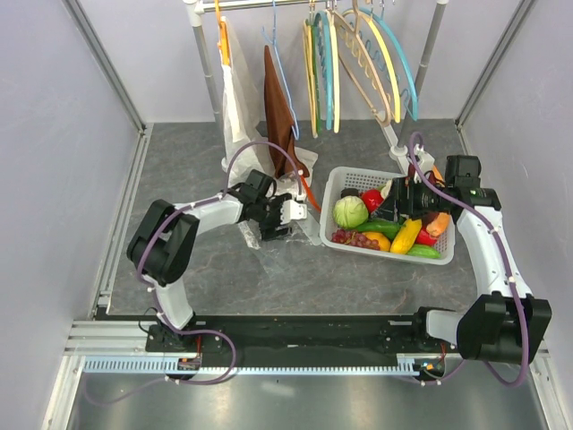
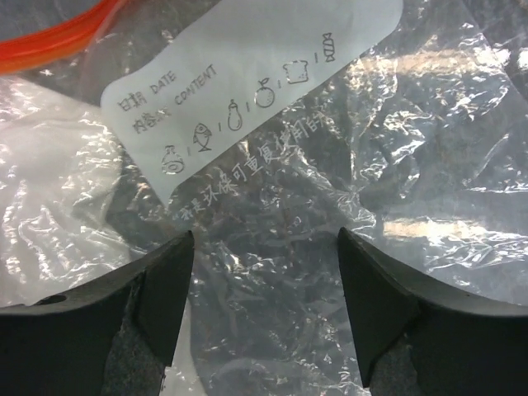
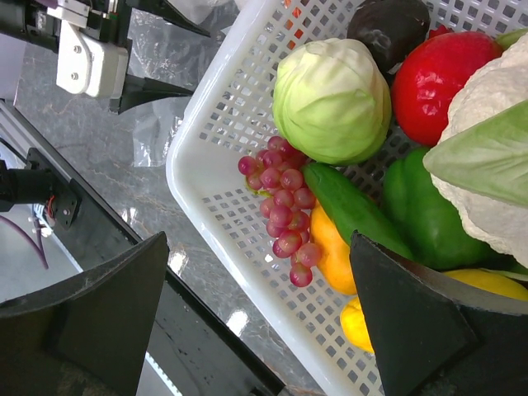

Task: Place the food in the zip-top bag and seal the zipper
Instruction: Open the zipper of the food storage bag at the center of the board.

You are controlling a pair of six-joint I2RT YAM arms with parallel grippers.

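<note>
My left tool point(image 2: 264, 238) is spread open just above the clear zip-top bag point(image 2: 412, 124). The bag lies crinkled on the tabletop point(image 1: 269, 278) near the middle of the overhead frame, its orange zipper point(image 2: 58, 33) at my wrist view's upper left. My right tool point(image 3: 257, 247) hangs wide open, holding nothing, over the food point(image 3: 330, 99) in the white basket point(image 3: 206, 165) at centre right.

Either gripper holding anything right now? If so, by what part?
Nothing held. Left gripper open, jaws straddling the zip-top bag at its clear body; right gripper open above the basket.
</note>
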